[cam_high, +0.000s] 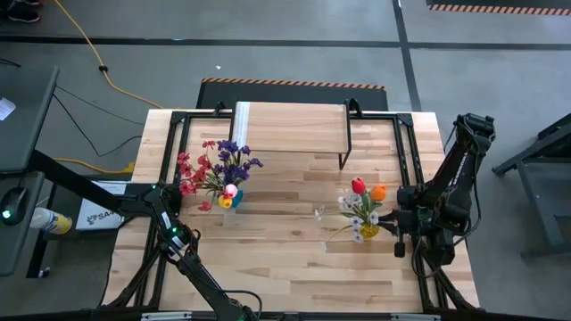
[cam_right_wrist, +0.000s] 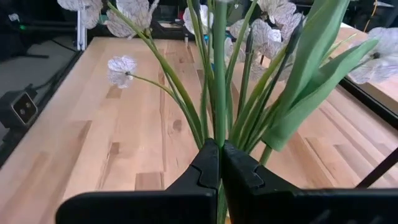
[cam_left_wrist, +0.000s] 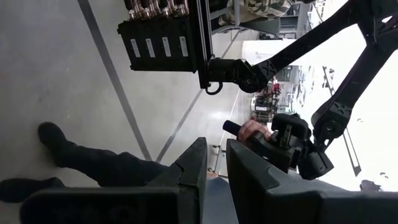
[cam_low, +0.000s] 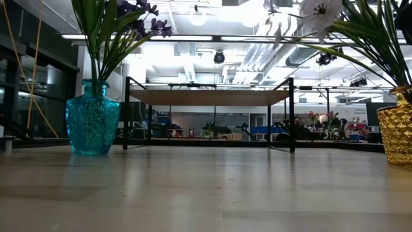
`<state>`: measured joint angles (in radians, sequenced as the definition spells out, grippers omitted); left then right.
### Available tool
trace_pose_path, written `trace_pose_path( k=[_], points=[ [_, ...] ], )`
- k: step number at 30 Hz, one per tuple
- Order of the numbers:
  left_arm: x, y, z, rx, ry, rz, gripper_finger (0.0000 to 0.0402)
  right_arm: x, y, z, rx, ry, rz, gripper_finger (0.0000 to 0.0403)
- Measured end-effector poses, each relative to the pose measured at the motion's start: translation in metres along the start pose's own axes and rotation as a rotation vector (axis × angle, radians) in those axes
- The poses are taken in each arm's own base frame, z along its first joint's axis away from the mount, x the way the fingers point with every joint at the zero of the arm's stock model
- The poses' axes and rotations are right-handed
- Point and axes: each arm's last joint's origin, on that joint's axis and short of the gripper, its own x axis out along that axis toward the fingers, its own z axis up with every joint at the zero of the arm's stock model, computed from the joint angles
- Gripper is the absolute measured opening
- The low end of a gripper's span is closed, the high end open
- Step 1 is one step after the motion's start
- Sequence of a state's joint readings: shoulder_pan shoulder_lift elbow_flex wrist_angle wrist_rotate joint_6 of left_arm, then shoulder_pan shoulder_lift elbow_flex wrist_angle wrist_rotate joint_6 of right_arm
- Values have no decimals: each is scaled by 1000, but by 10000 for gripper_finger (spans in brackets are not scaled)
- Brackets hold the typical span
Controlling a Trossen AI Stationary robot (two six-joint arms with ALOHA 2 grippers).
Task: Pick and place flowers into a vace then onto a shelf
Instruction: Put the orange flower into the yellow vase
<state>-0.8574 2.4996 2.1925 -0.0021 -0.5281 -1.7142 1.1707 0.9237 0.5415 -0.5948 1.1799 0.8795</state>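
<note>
A gold vase point(cam_high: 368, 230) point(cam_low: 396, 135) stands on the table's right part and holds red, orange and white flowers point(cam_high: 361, 203) point(cam_right_wrist: 249, 74). My right gripper point(cam_high: 394, 225) point(cam_right_wrist: 219, 149) is beside it, on its right, shut on one green stem. A teal vase point(cam_high: 227, 200) point(cam_low: 92, 119) on the left part holds purple, red and pink flowers point(cam_high: 219, 165). The shelf point(cam_high: 290, 127) point(cam_low: 209, 96) stands on its black legs at the far edge. My left arm point(cam_high: 174, 236) waits at the near left corner. Its gripper point(cam_left_wrist: 214, 165) points off the table and is open by a narrow gap. My right gripper pinches one green stem point(cam_right_wrist: 218, 127) of the bunch in the gold vase between its two fingers. The fingers come about level from the table's right side and lie across the stem. The stem stands upright among the others, with its lower end hidden below the fingers.
Bare planks lie between the two vases and in front of them point(cam_high: 285, 241). A black frame point(cam_high: 406, 152) runs along the table's sides. In the left wrist view a person's hand point(cam_left_wrist: 252, 130) holds a handle beyond the table, with legs on the floor.
</note>
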Motion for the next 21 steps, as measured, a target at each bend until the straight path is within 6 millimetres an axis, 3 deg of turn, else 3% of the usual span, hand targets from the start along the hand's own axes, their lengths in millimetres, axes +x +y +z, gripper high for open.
trace_pose_path(
  k=[21],
  points=[
    [0, 0, 0, -1, -8, -1, 95, 5, -9, -3, -21, 30, -63, 0]
  ],
)
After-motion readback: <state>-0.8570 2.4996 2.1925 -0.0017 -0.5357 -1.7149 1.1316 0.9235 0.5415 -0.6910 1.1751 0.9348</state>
